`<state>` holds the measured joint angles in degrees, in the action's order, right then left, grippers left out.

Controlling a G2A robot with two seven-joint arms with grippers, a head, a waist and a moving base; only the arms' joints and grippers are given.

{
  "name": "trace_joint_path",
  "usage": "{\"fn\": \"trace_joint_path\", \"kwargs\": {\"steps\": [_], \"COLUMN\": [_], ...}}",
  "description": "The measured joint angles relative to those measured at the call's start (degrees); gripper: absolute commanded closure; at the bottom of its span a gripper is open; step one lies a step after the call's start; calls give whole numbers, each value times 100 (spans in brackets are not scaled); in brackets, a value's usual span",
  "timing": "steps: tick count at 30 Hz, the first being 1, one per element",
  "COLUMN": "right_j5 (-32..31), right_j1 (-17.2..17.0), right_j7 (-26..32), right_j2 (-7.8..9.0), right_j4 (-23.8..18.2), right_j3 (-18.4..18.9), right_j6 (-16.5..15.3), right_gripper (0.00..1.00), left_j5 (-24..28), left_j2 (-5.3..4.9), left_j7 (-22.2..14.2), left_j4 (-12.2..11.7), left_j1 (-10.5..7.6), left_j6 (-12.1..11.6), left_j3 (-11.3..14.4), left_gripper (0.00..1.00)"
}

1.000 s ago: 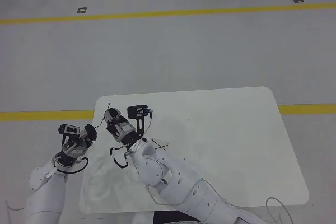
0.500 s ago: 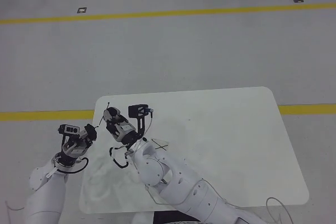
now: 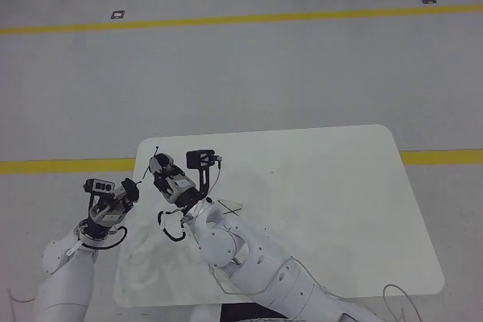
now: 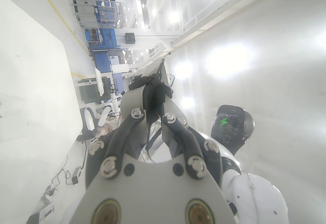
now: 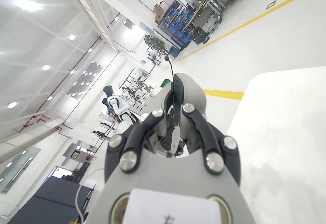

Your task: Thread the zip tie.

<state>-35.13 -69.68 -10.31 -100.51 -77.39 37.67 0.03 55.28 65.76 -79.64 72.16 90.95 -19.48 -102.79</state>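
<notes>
Over the white table's [image 3: 330,209] far left corner, my right gripper [image 3: 155,163] is shut on a thin black zip tie [image 3: 155,151]. In the right wrist view the zip tie [image 5: 172,71] rises past the shut gripper [image 5: 175,80] and ends in its small head. My left gripper [image 3: 133,190] hangs just off the table's left edge, close beside the right one. In the left wrist view the left gripper [image 4: 152,82] is shut, with a black strand [image 4: 162,64] poking out beyond it. I cannot tell whether both hold the same tie.
A black X mark is on the table beside the right forearm. A yellow floor line [image 3: 56,167] runs past the table's left edge. Open white tabletop stretches to the right.
</notes>
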Motion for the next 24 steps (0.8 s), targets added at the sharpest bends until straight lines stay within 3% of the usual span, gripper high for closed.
{"fn": "trace_joint_path", "kwargs": {"steps": [13, 24], "right_j5": [-92, -862], "right_j1": [-76, -1025], "right_j7": [56, 603], "right_j2": [44, 451], "right_j4": [-117, -1409], "right_j3": [109, 1004], "right_j6": [-43, -170], "right_gripper": [100, 100], "left_j5": [0, 0], "left_j2": [0, 0], "left_j7": [0, 0], "left_j4": [0, 0], "left_j1": [0, 0], "left_j6": [0, 0], "left_j3": [0, 0], "left_gripper": [100, 100]}}
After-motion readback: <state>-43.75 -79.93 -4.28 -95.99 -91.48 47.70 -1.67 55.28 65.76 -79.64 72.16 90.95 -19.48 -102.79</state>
